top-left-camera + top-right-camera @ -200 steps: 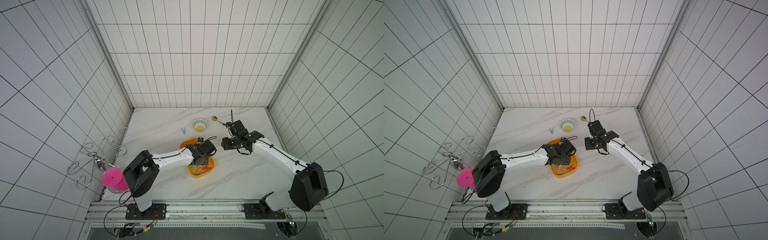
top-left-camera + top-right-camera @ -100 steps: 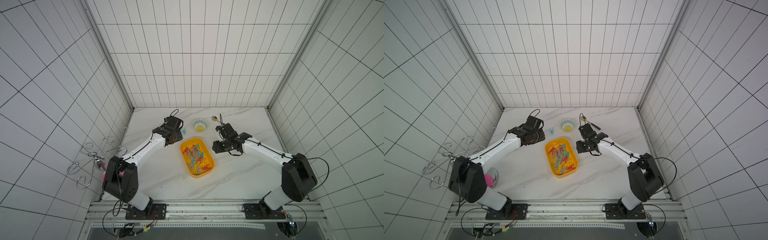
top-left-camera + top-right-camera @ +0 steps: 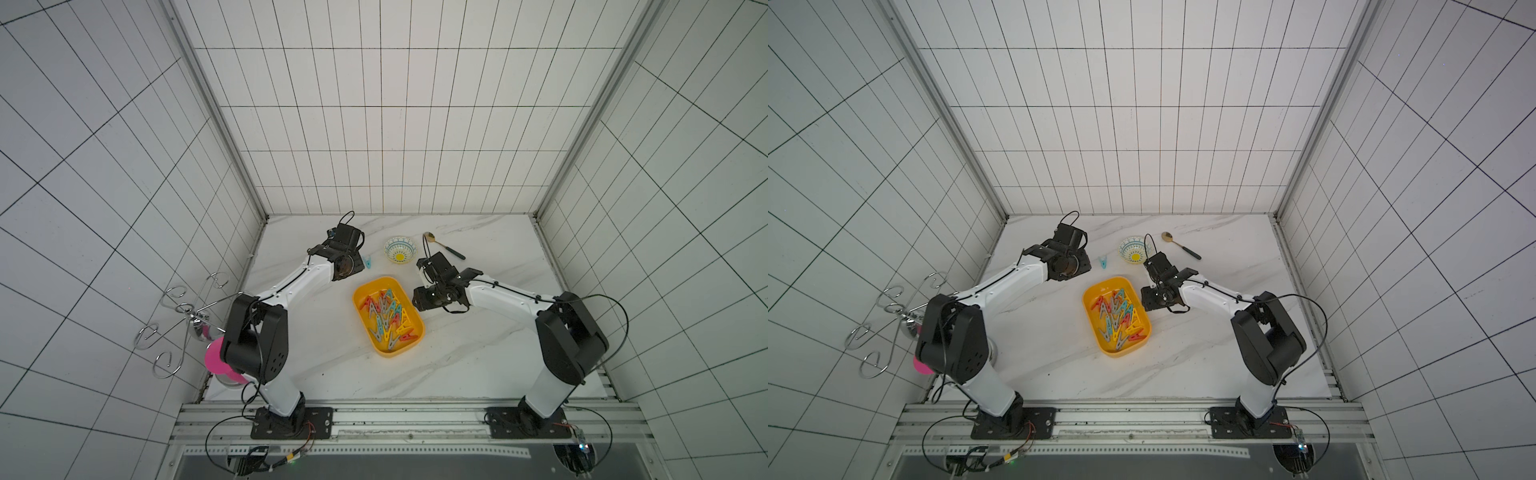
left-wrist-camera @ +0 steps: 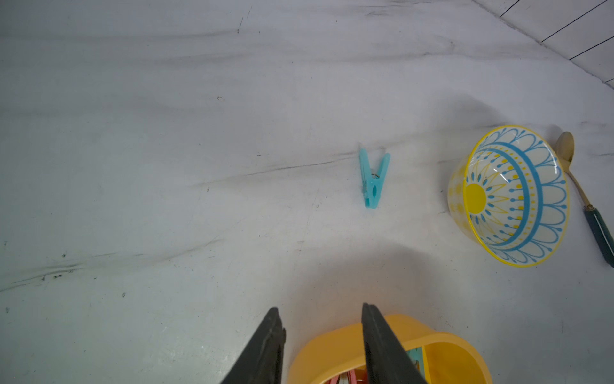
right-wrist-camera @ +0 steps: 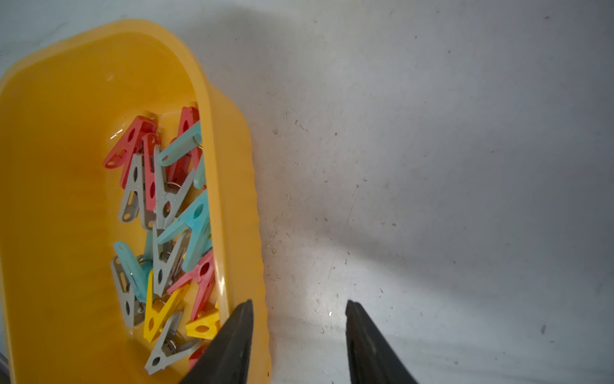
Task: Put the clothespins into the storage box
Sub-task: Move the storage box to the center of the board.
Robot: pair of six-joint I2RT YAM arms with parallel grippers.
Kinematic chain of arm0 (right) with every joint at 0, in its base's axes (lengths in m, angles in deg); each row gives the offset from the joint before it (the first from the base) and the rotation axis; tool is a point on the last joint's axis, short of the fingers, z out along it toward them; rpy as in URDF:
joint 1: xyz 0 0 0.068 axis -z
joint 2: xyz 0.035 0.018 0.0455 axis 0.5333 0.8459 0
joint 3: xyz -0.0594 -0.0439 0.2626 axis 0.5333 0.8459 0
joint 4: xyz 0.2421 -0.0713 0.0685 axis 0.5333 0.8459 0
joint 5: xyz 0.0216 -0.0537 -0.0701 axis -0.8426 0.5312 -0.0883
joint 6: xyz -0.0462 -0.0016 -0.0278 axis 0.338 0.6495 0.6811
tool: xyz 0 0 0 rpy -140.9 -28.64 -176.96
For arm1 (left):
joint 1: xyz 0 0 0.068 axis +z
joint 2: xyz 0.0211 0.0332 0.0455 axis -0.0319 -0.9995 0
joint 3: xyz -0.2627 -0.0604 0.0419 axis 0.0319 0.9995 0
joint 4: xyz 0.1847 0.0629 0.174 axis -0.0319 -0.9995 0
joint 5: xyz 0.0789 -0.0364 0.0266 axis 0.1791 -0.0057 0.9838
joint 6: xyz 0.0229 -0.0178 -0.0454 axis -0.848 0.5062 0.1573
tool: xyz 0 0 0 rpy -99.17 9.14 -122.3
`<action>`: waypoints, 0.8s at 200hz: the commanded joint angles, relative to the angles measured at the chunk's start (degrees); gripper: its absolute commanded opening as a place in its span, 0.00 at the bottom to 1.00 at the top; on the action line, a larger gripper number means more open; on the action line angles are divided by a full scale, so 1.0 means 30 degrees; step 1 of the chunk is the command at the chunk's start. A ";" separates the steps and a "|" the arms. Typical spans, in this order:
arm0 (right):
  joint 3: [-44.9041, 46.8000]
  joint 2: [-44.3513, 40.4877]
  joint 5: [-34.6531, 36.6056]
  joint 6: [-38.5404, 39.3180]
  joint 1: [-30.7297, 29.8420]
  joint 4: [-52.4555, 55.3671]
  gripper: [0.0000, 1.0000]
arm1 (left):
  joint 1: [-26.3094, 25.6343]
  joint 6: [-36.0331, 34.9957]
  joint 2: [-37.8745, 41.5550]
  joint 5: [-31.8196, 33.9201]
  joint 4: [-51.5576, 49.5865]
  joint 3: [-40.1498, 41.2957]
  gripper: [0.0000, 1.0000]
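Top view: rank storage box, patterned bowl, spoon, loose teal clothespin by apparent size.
1. storage box, clearly largest.
2. patterned bowl.
3. spoon: longer than the bowl is wide, but far thinner, so smaller in area.
4. loose teal clothespin, smallest.

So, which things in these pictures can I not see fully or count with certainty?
1) Clothespins in the storage box: they overlap, and the right wrist view's edge cuts the box, so no sure count.
2) Spoon: handle end cut off by the left wrist view's edge.
3) Pink cup: mostly hidden behind the left arm in both top views.
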 commanded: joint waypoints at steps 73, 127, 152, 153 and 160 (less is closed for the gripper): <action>-0.2235 0.2260 -0.1495 -0.1165 -0.2977 -0.1336 0.49 | 0.1365 -0.1497 -0.1987 -0.0510 -0.0363 -0.2219 0.44; -0.1889 0.1343 -0.0525 -0.1021 -0.3246 -0.0929 0.49 | 0.1404 -0.3855 -0.5009 -0.1202 -0.1148 -0.5351 0.49; -0.0559 -0.0637 0.0320 -0.1298 -0.2114 -0.0415 0.49 | 0.1392 -0.4645 -0.6540 -0.1482 -0.1476 -0.6779 0.50; -0.0515 -0.0709 0.0348 -0.1320 -0.2061 -0.0408 0.49 | 0.1390 -0.4652 -0.6580 -0.1519 -0.1447 -0.6807 0.50; -0.0104 -0.1277 0.0580 -0.1342 -0.1684 -0.0373 0.49 | 0.1397 -0.4835 -0.6905 -0.1791 -0.1296 -0.6996 0.50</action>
